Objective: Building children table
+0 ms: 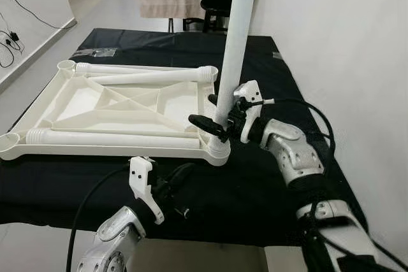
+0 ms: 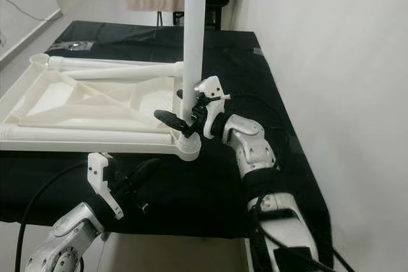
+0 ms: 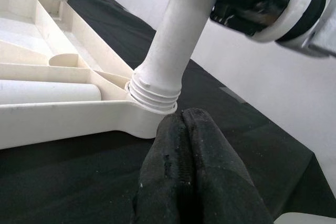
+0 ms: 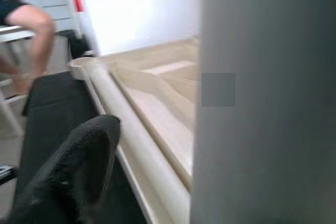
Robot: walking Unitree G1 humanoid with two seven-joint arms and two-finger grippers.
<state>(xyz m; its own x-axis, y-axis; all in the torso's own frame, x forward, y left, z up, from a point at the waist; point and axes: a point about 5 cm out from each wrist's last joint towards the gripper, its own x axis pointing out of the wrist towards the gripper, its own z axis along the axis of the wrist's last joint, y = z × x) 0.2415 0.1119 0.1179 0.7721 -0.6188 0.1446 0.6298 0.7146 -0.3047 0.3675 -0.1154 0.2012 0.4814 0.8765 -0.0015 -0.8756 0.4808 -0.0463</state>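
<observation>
Now the right gripper (image 1: 215, 116) is open around the upright white table leg (image 1: 237, 36) standing in the near right corner socket of the upside-down tabletop (image 1: 70, 109) on the black table (image 1: 268, 183); the left gripper (image 1: 182, 179), fingers pressed together, is hovering beside that corner.

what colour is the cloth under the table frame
Black; the cloth shows best in the left eye view.
</observation>
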